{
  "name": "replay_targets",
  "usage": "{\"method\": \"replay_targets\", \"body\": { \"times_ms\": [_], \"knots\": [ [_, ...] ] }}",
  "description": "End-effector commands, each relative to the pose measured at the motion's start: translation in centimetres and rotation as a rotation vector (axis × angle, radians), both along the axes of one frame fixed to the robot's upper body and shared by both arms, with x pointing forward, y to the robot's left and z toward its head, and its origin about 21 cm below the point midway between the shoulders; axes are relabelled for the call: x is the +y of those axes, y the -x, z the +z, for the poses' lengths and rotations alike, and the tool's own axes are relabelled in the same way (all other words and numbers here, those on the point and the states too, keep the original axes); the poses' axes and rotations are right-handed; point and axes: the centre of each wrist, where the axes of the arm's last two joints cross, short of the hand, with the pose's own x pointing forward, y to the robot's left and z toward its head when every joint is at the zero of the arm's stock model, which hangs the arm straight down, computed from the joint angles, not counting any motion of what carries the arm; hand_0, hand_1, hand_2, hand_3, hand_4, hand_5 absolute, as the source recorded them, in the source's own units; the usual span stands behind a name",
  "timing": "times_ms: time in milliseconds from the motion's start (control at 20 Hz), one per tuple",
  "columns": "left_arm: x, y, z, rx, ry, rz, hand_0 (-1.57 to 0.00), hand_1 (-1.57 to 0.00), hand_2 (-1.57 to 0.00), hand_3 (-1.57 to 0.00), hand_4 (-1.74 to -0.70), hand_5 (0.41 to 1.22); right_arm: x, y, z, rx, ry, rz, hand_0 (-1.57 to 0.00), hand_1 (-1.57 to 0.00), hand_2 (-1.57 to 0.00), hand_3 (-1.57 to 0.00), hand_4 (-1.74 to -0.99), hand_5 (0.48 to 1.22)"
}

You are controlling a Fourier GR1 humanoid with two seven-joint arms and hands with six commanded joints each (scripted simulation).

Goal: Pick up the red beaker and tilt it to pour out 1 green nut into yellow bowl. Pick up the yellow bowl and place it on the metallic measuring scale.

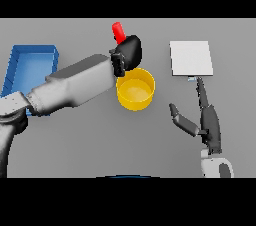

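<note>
My left hand (129, 51) is shut on the red beaker (118, 31), whose red end sticks out up and to the left of the hand, above the far rim of the yellow bowl (135, 89). The hand covers most of the beaker. The bowl stands at the table's middle, and I see no nut in it. The metallic measuring scale (191, 58) is a pale square plate at the back right. My right hand (207, 120) is open, fingers straight, in front of the scale and to the right of the bowl, with its thumb pointing toward the bowl.
A blue tray (31, 65) lies at the far left, partly behind my left forearm (75, 85), which crosses the table from the lower left toward the bowl.
</note>
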Motion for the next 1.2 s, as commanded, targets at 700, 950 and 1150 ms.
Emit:
{"method": "replay_targets", "body": {
  "times_ms": [700, 950, 1150],
  "knots": [
    [4.8, -6.1, 17.9, -0.205, 0.425, 0.262, -1.57, -1.57, -1.53, -1.4, -1.72, 1.221, 0.3, -0.6, 0.4, -0.011, -0.054, 0.026, 0.0, 0.0, 0.0, 0.0, -1.193, 0.597],
    [14.5, -8.5, 19.2, -0.149, 0.972, 0.614, -1.57, -1.57, -1.56, -1.37, -1.73, 1.221, 0.3, -0.5, 0.2, -0.014, -0.06, 0.048, 0.0, 0.0, 0.0, 0.0, -1.224, 0.592],
    [21.5, -8.3, 16.6, -0.094, 1.313, 0.725, -1.57, -1.57, -1.57, -1.43, -1.74, 1.221, -0.2, -0.7, 0.0, -0.023, -0.042, 0.049, 0.0, 0.0, 0.0, 0.0, -1.222, 0.586]
  ]
}}
